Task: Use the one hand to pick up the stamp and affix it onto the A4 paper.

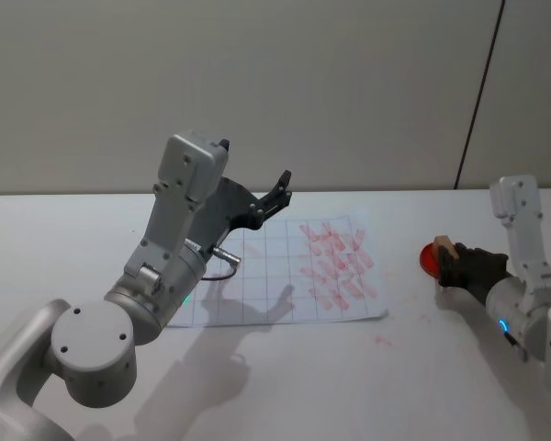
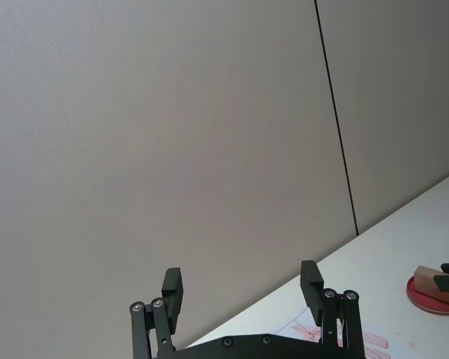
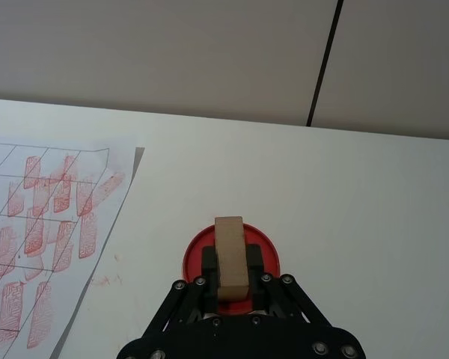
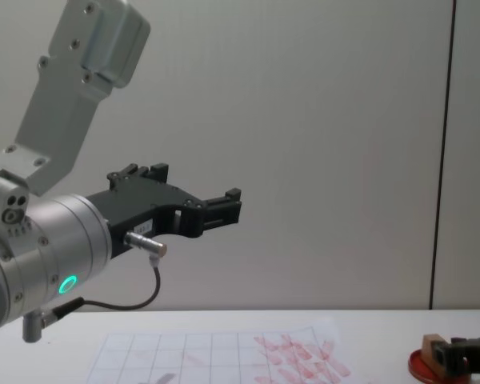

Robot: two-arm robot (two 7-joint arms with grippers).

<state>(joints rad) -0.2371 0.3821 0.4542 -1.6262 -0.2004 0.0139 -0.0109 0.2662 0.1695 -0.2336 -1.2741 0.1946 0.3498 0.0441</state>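
Right wrist view: clenching the black two-fingered right end effector (image 3: pixel 232 263) on the small light tan wooden rectangular stamp (image 3: pixel 230 243), poising it over the flat round red ink pad (image 3: pixel 191 258) on the white bench (image 3: pixel 359 209), beside the white gridded A4 paper (image 3: pixel 4 158). Holding the left end effector (image 2: pixel 242 278) released, raised above that paper.

The bottom of the stamp (image 3: pixel 231 258) is hidden between the fingers of the right gripper (image 3: pixel 232 263), so it cannot be told whether the red ink pad (image 3: pixel 195 253) under it is touched. The near part of the ink pad is covered by that gripper. In the chest view the ink pad (image 4: pixel 416 366) is cut off by the lower edge. On the side far from the ink pad, a corner of the A4 paper (image 1: pixel 285 276) seems to be covered by the left arm (image 1: pixel 170 248).
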